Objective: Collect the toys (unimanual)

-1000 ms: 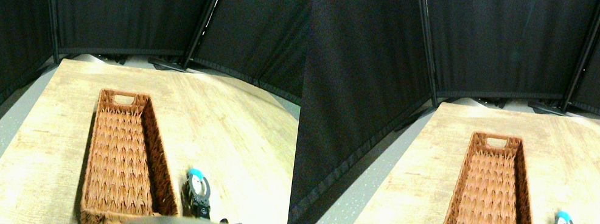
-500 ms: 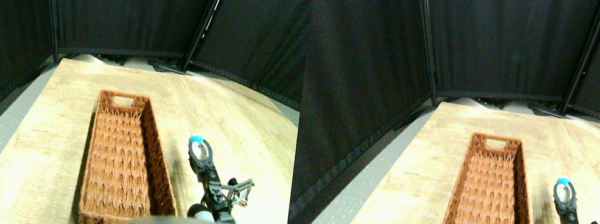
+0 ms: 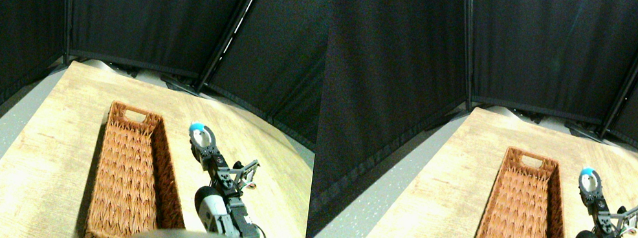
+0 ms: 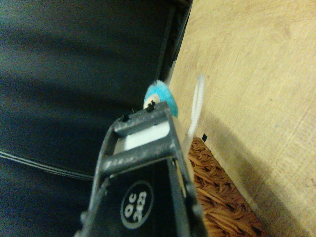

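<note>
- Stereo pair view: a blue toy (image 3: 197, 127) is clamped in the right gripper (image 3: 200, 136), raised just beside the basket's (image 3: 121, 168) right rim.
- Wrist view: a white loop (image 4: 196, 106) hangs from the toy.

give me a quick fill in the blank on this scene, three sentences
1. The right gripper holds a small toy whose visible tip is bright ____.
2. The long woven basket has ____ toys inside it.
3. The gripper is raised beside the basket's ____ wall, as the robot sees it.

Missing words: blue; no; right
</note>
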`<state>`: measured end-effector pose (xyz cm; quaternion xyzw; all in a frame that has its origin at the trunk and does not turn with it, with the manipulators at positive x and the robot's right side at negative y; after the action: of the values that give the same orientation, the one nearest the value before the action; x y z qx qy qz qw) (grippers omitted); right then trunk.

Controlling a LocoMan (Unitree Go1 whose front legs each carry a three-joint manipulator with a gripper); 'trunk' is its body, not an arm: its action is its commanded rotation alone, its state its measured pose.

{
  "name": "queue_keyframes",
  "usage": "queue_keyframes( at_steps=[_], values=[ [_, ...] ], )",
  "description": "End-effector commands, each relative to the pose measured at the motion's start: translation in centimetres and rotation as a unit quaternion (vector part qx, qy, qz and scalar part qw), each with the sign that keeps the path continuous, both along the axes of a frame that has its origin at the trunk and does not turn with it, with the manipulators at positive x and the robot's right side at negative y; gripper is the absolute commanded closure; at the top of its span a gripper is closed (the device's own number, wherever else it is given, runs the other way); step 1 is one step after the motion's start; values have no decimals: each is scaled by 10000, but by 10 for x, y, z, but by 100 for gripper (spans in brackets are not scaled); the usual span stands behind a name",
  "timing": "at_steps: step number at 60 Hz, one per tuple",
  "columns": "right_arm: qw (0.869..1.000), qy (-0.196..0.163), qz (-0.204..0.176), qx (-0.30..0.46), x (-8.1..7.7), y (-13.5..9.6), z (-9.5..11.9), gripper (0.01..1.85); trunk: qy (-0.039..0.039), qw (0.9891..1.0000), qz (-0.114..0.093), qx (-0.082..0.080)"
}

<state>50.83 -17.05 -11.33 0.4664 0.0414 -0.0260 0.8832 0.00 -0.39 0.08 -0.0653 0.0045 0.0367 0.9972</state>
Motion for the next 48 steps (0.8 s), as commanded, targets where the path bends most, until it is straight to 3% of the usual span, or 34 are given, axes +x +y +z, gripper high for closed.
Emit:
queue_keyframes(
  at_steps=[1, 23, 30, 42, 48],
  values=[
    [10000, 26, -4, 19, 4, 6, 3, 180, 35, 9995, 172, -258],
    [9988, 255, 408, -25, 18, 52, -6, 180, -7, 9969, 438, -655],
    [9967, 444, 507, 445, 20, 65, -10, 180, -4, 9961, 488, -728],
    [9943, 454, 868, 431, 20, 82, -17, 180, -2, 9951, 558, -812],
    [9933, 580, 803, 589, 19, 85, -20, 180, 7, 9950, 561, -822]
  ],
)
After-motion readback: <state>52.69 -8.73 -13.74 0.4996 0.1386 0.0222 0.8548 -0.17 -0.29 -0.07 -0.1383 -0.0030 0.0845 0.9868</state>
